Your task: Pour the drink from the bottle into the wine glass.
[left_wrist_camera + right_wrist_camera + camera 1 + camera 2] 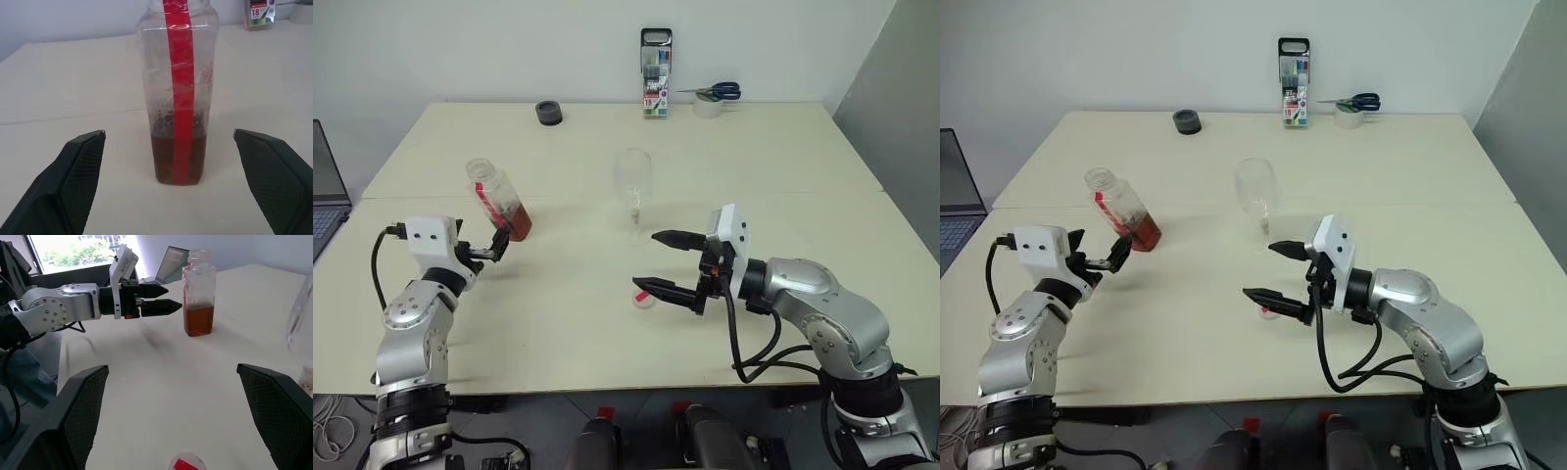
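1. Left wrist view looks straight at the bottle [178,93], clear plastic with a red label strip down its face; no writing on the strip can be read. Its mouth is open, with no cap on it.
2. The drink [177,159], reddish-brown, fills only the lowest part of the bottle.
3. On the table [607,323], seen from the head, the bottle stands at about 9 o'clock from the wine glass [633,191], well apart from it.
4. The wine glass stands upright and looks empty.
5. A red-and-white cap [187,464] lies on the table near the right gripper.
6. At 12 o'clock, by the far edge, stands a marker pack [656,73] printed with "18"; scissors [713,93] lie on a tape roll beside it.
7. Left gripper [495,247] sits just short of the bottle, jaws spread wide, not touching it.
8. Right gripper [658,262] hovers below the glass, jaws spread, holding nothing.
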